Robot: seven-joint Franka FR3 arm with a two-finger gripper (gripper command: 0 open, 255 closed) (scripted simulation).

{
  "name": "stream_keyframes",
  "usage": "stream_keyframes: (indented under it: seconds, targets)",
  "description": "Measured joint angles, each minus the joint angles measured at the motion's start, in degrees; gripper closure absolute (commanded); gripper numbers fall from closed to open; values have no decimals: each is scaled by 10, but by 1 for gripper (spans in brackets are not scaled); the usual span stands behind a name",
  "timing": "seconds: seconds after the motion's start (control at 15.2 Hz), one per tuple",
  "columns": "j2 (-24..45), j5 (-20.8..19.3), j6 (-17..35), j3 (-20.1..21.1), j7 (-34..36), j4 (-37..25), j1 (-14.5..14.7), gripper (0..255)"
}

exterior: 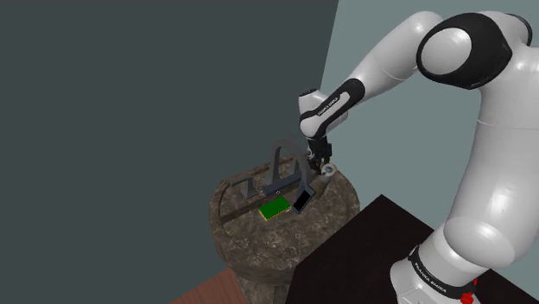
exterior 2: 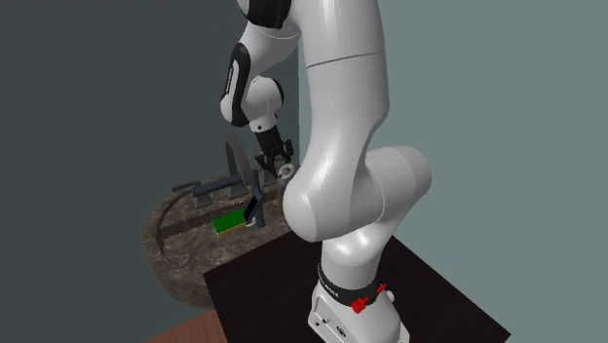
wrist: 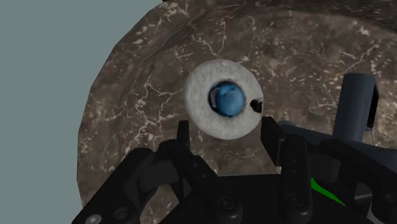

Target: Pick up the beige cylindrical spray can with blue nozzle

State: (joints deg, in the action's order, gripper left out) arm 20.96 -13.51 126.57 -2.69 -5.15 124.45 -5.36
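Spray can [wrist: 222,100], pale, blue nozzle: upright at the stone table [exterior: 246,252] rim, 2 o'clock in shoulder view. Gripper [wrist: 226,132]: wide, straddling its top, ungrasped. Risk: off-centre closing tips it over the edge.

Arm [exterior: 497,155] had glossy white, rounded links with dark joint bands. Its base collar [exterior: 436,275] was black and lettered, with red fittings [exterior 2: 365,302]. The gripper [exterior: 323,166] was all black.

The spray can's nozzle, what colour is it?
The nozzle is blue, set in the spray can's pale top; clearest in the wrist view.
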Motion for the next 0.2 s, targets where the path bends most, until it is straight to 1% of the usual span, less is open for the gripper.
stream_keyframes:
  seconds: [0.2]
  targets:
    - [-17, 2, -16, 0, -4, 1, 0, 255]
